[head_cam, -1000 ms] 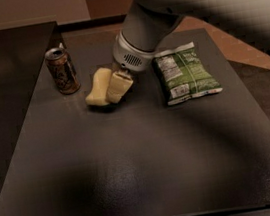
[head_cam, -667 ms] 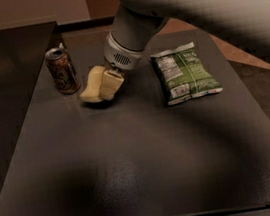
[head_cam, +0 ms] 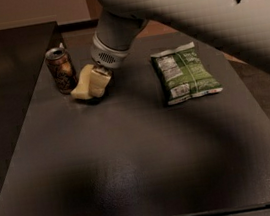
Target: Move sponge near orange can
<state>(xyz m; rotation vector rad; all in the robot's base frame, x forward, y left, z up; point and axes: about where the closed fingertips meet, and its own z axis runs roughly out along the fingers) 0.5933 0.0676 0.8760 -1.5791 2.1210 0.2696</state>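
Leftward since earlier, the gripper (head_cam: 99,82), jaws releasing the sponge (head_cam: 82,83), sits just right of the orange can (head_cam: 61,70); overshoot could topple it.

No text, brand, number or sign is legible. The orange can (head_cam: 61,70) carries pale script lettering on its side; the characters cannot be made out. The green snack bag (head_cam: 184,72) carries a white printed panel (head_cam: 169,68) on its left half and a white strip along its lower edge; the print is too fine to read. The gripper (head_cam: 98,81), unmarked, is releasing the sponge (head_cam: 82,83) just right of the can.
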